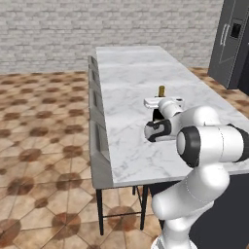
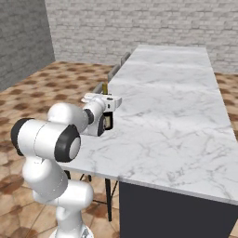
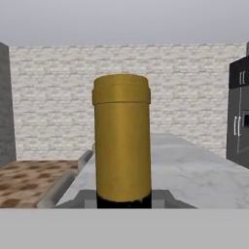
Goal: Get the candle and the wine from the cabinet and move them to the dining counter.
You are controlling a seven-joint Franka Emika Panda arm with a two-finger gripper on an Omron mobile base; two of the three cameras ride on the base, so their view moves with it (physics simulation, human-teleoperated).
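Note:
My gripper (image 1: 163,103) is shut on the wine (image 1: 161,91), a dark bottle with a gold-foil neck, and holds it upright by the upper part. The bottle stands over the near left part of the dining counter (image 1: 136,73), a long white marble top. In the right base view the gripper (image 2: 108,103) clasps the wine (image 2: 108,122) close to the dining counter's (image 2: 172,93) left edge; I cannot tell whether its base touches the marble. The hand view has the gold neck of the wine (image 3: 121,141) rising between the fingertips (image 3: 163,197). The candle and the cabinet are out of view.
Grey stools (image 1: 97,126) line the counter's left side over a brown tiled floor. A tall dark fridge (image 1: 233,44) stands at the far right. A pale brick wall (image 2: 139,23) closes the back. The marble stretches away bare beyond the bottle.

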